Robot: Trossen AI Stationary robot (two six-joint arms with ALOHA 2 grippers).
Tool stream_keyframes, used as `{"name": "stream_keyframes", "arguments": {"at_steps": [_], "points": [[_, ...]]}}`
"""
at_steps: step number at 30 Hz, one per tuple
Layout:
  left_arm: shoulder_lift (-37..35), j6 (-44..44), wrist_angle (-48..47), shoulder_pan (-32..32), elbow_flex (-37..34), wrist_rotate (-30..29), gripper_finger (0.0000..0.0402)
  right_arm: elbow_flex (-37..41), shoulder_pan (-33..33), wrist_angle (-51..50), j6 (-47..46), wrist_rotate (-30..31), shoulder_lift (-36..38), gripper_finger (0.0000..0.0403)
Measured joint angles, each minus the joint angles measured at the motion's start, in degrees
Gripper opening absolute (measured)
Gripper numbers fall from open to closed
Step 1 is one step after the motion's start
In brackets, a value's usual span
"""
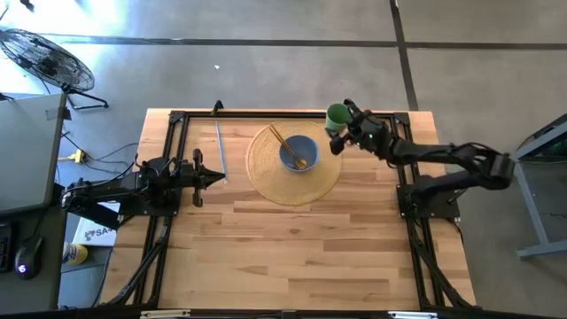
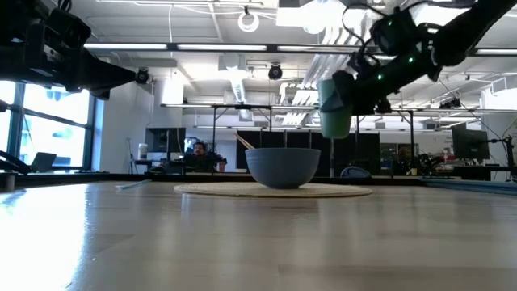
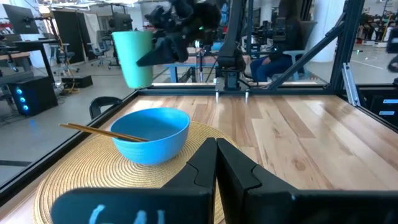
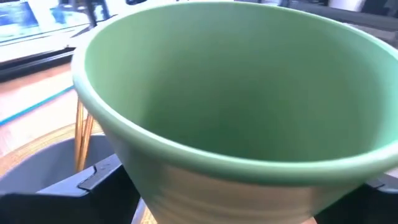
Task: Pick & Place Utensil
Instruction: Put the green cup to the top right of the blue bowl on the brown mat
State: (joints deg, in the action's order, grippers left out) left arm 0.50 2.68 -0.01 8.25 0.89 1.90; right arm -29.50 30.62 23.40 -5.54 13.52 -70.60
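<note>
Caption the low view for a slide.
Right claw holds a green cup above the mat, beside the blue bowl.

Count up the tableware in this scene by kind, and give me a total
Cups: 1, green cup, held in the air by the right gripper
Bowls: 1, blue bowl
Chopsticks: 2, in the bowl
Placemats: 1, woven
Straws: 1
Total: 6

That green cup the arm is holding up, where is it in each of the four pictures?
High view: green cup, far edge, right of the blue bowl.
Low view: cup in the air, above the bowl's right.
Left wrist view: cup beyond the bowl.
Right wrist view: cup fills the picture.
Shared landmark: the bowl.
</note>
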Motion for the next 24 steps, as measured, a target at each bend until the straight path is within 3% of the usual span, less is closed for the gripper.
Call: {"name": "stream_keyframes", "arguments": {"at_steps": [7,14,24], "points": [[0.0,0.0,0.0,0.0,0.0,0.0,0.0001,0.0,8.7,7.9,5.0,-14.6,-10.0,0.036],[0.0,0.0,0.0,0.0,0.0,0.0,0.0001,0.0,14.0,13.4,6.6,-23.4,-16.9,0.036],[0.0,0.0,0.0,0.0,0.0,0.0,0.0001,0.0,13.5,19.1,6.9,-24.7,-25.0,0.036]]}}
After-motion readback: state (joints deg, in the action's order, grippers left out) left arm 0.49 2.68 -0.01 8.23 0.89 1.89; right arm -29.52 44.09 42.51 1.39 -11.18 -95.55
